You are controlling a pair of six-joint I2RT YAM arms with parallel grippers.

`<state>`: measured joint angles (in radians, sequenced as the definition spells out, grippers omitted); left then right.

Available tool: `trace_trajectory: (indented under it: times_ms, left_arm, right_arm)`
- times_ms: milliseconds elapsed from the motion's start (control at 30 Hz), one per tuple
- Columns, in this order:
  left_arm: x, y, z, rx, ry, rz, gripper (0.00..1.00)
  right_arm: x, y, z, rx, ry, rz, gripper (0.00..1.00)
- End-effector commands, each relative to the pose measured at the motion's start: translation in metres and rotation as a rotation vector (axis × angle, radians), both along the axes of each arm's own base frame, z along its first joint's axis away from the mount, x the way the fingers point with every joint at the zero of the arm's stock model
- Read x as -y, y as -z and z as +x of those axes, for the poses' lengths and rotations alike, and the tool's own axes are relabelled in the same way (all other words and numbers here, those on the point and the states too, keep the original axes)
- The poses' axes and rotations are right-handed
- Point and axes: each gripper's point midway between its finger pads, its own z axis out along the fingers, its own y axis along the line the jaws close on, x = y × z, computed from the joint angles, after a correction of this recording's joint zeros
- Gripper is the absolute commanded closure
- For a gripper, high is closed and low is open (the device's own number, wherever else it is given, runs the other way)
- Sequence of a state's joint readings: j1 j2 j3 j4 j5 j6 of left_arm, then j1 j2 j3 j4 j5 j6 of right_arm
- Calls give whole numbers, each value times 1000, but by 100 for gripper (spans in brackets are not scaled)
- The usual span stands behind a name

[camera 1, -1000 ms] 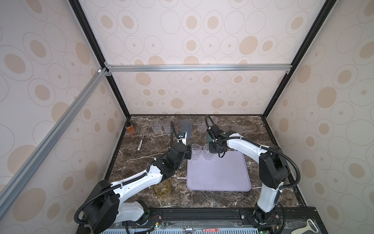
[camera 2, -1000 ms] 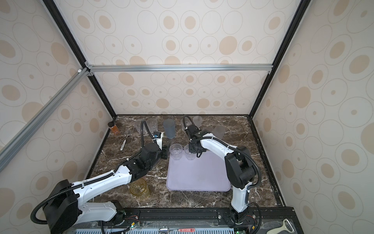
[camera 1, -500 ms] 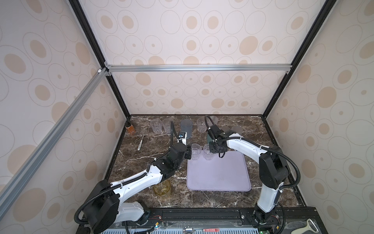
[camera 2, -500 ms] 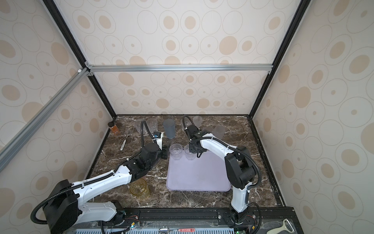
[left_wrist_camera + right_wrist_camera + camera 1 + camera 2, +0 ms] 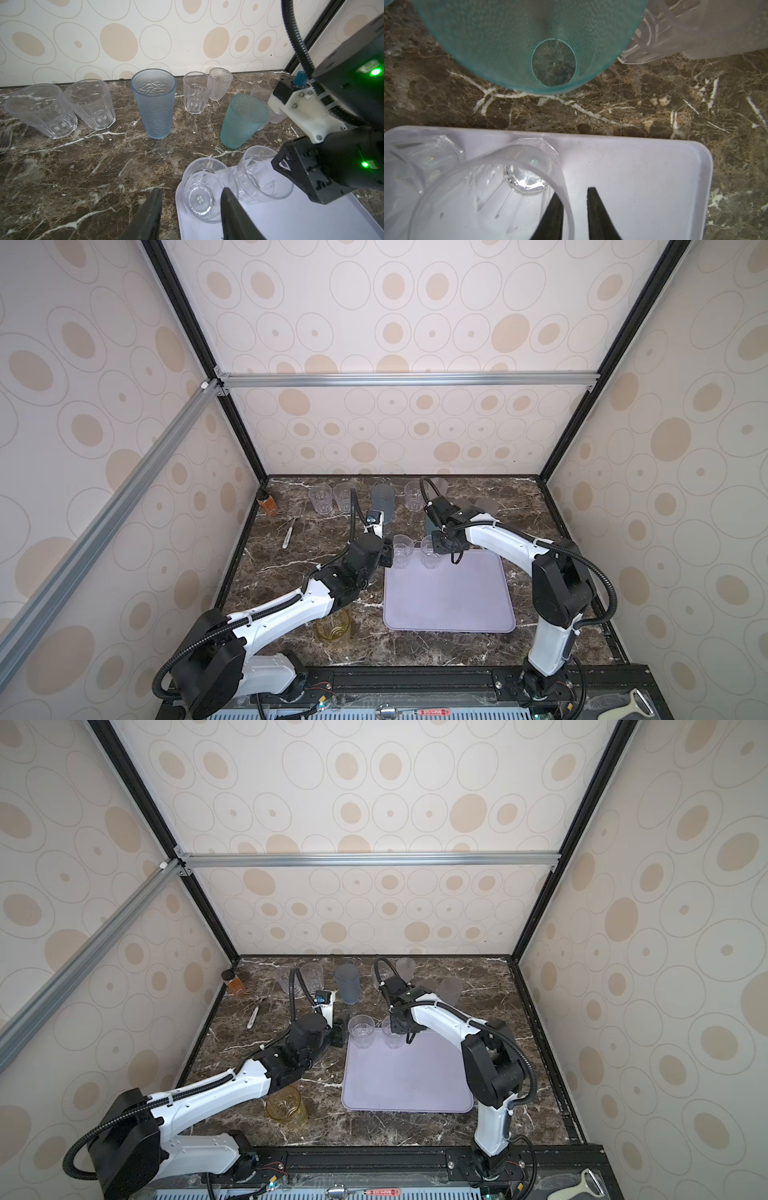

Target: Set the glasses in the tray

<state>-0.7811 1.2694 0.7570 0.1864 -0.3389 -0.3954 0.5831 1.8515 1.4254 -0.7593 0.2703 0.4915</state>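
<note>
Within lavender tray (image 5: 449, 597): first clear tumbler (image 5: 200, 187) is faced by parted left gripper (image 5: 191, 190); second clear tumbler (image 5: 488, 197) is straddled at rim by slightly parted right gripper (image 5: 574, 192).

Inspection finds no text, brand, number or sign that can be read in any view. A red strip (image 5: 433, 712) at the near edge of the rig carries pale print. In both top views that print is too small to make out.
</note>
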Motion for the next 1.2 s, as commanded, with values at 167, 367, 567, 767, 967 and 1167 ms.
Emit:
trace_trajectory:
  times_ms: [167,367,567,767,967,1167]
  left_arm:
    - [-2,-5,2,17,-22,10,53]
    - [-33,-22,12,82,-133,154,37]
    - [-78,-29,48,14,-176,214,42]
    - [-147,-35,92,-50,-249,22,45]
    - [-201,-5,143,-204,-293,-110,54]
    - [-232,12,181,-276,-358,-40,57]
  right_arm:
    - [-12,-32,-2,40,-22,82,72]
    - [-37,-71,-9,81,-55,287,66]
    - [-57,-89,-17,96,-55,461,62]
    - [-59,-87,-19,104,-58,491,61]
    - [-59,-77,-22,76,-70,459,61]
    - [-49,-79,-26,101,-83,408,61]
